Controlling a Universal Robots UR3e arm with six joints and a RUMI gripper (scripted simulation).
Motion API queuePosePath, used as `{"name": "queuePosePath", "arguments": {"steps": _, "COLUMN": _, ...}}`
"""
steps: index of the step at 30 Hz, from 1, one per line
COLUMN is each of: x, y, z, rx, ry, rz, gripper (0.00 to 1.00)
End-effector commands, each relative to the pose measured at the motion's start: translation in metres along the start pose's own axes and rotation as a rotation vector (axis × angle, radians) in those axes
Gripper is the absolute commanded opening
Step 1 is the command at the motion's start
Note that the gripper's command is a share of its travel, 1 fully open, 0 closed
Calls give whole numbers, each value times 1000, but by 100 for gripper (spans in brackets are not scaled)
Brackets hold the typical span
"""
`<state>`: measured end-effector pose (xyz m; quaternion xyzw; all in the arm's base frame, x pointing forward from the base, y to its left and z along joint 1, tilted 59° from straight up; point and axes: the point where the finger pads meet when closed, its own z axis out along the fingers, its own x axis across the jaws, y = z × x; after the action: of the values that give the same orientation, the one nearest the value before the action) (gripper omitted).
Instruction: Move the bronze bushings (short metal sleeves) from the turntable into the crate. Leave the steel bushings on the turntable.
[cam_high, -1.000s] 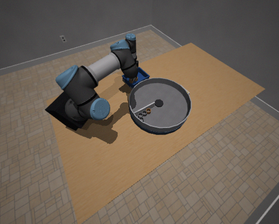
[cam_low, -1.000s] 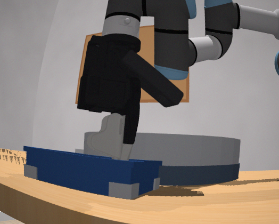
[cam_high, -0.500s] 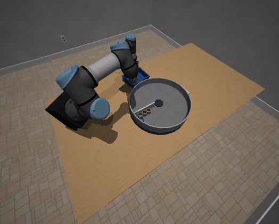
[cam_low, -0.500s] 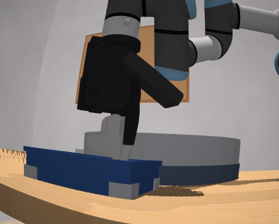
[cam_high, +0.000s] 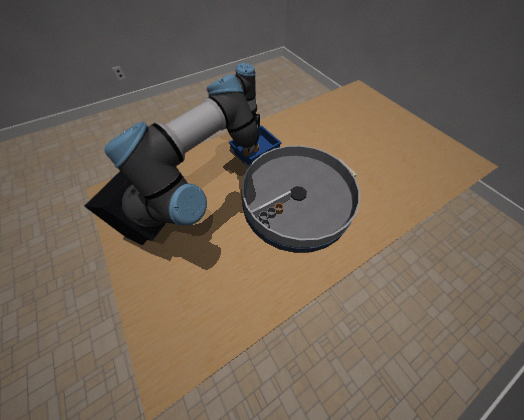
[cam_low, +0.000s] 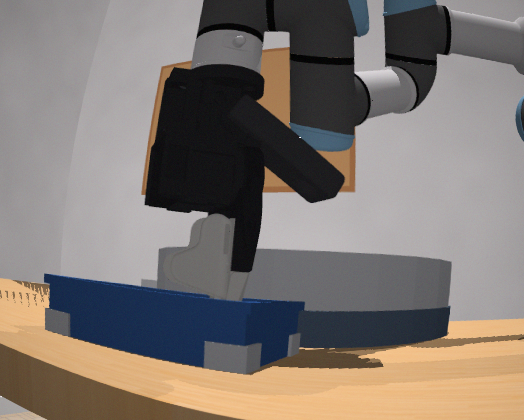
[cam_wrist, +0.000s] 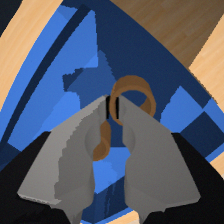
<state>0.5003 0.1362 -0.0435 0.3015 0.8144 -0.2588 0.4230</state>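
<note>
My gripper (cam_high: 251, 150) (cam_wrist: 113, 97) points down into the blue crate (cam_high: 270, 135) (cam_low: 125, 310) (cam_wrist: 145, 50). It is shut on the wall of a bronze bushing (cam_wrist: 148, 89), which shows between and beyond the fingertips. Another bronze bushing (cam_wrist: 103, 144) lies in the crate, partly hidden by the left finger. In the exterior view the crate wall hides the fingertips. On the grey turntable (cam_high: 320, 175) (cam_low: 375, 282) one bronze bushing (cam_high: 279, 204) stands near the divider beside steel bushings (cam_high: 271, 215) (cam_high: 260, 215) (cam_high: 265, 226).
The turntable's high round wall (cam_high: 357, 200) stands close to the crate. A straight light divider (cam_high: 270, 201) runs from the wall to the dark centre hub (cam_high: 298, 193). The arm's base (cam_high: 120, 212) is at the table's left edge.
</note>
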Motion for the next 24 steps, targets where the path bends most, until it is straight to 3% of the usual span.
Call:
{"name": "queuePosePath", "arguments": {"steps": 1, "x": 0, "y": 1, "z": -1, "rx": -2, "ry": -1, "rz": 1, "gripper": 0}}
{"name": "queuePosePath", "arguments": {"steps": 24, "x": 0, "y": 1, "z": -1, "rx": -2, "ry": -1, "rz": 1, "gripper": 6}}
